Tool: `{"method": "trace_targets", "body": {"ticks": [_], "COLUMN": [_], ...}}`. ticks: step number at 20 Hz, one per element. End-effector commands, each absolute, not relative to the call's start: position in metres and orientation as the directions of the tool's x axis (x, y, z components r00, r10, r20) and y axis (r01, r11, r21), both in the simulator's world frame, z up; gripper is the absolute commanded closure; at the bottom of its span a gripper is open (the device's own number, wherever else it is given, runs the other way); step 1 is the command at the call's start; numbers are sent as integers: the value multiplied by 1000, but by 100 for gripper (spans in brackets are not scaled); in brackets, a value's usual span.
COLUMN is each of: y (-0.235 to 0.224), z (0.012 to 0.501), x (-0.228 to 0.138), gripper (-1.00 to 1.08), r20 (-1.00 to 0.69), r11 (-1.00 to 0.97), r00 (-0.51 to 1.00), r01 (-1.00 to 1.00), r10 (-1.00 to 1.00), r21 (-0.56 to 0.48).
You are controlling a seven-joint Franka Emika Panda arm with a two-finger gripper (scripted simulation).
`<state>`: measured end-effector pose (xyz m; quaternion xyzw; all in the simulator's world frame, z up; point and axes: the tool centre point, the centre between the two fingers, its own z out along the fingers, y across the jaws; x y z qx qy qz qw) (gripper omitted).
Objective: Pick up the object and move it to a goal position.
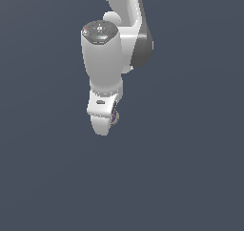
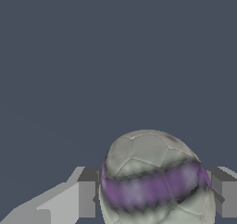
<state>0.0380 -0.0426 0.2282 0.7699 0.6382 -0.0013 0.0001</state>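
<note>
Plain slate-blue surface (image 1: 190,177) fills exterior view edge to edge, uniform in tone, no seams or markings visible. Same flat blue-grey ground (image 2: 92,56) fills background in wrist view. Nothing seen resting directly on it in either view. Whether it is table or floor cannot be told; no edges in sight.

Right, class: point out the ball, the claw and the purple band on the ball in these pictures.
ball (image 2: 152,156): wrist view, on its grey-beige upper face.
claw (image 2: 155,197): wrist view, midway between its fingertips, which flank the ball.
purple band (image 2: 139,193): wrist view, on the band's middle stretch.
</note>
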Motion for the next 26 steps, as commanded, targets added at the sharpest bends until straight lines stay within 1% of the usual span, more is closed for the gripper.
{"method": "trace_targets", "body": {"ticks": [1, 18, 26], "y": [-58, -161, -195], "z": [255, 428, 481], "x": [31, -10, -21], "gripper": [108, 108, 108], "r20": [-2, 2, 1], "r11": [-185, -184, -186], "r00": [185, 184, 186], "r01": [983, 983, 983], "r10": [983, 983, 983], "r21": [-1, 0, 0]}}
